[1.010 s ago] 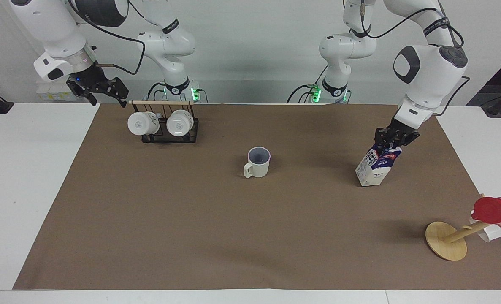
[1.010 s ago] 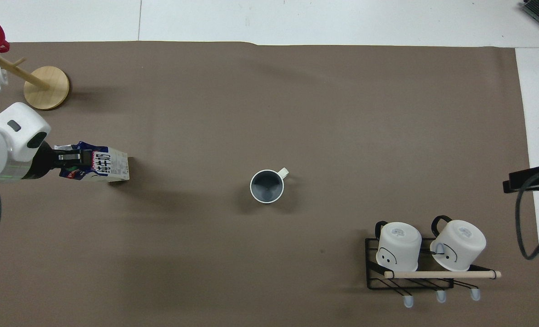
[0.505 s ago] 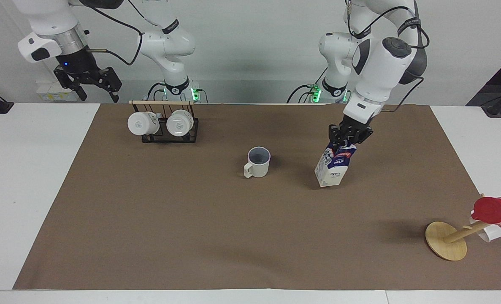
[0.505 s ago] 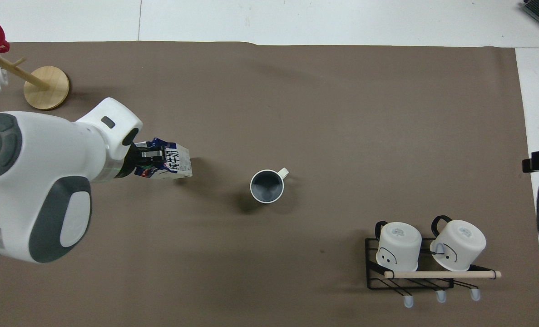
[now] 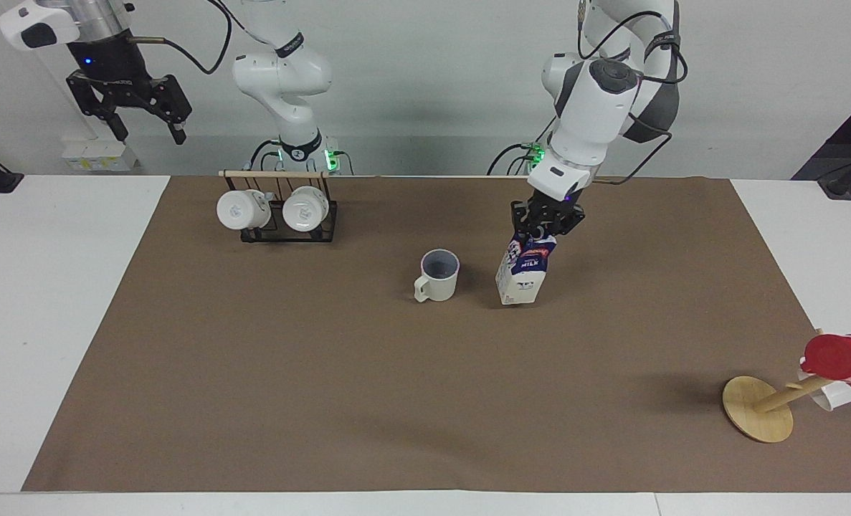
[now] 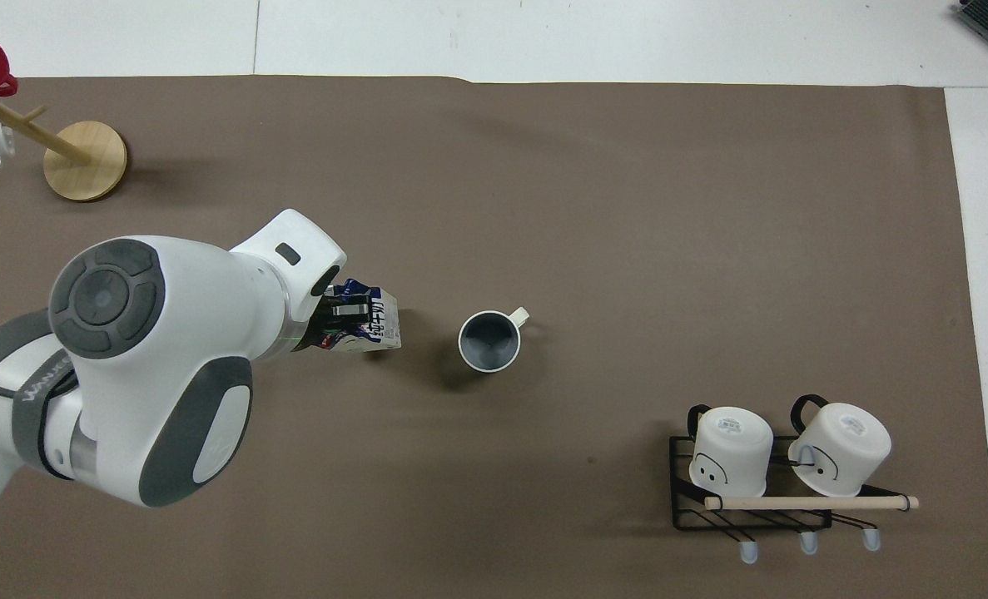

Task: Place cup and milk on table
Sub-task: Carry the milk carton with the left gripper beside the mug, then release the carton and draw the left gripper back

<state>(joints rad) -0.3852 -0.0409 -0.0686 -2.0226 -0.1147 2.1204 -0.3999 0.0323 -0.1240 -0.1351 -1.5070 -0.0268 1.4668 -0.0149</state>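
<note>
Milk [image 5: 523,269] hangs tilted from my left end effector [image 5: 544,228], pinched by its gable top just beside the cup [image 5: 437,275] standing on the tabletop [image 5: 59,287]; right end effector [image 5: 130,99] waits raised, fingers spread, empty.

White table [image 5: 52,301], brown sheet [image 5: 325,387] across it, cup [image 5: 439,275] mid-sheet, black rack [image 5: 282,222] nearer the robots than the cup, wooden disc base [image 5: 756,408] farther
</note>
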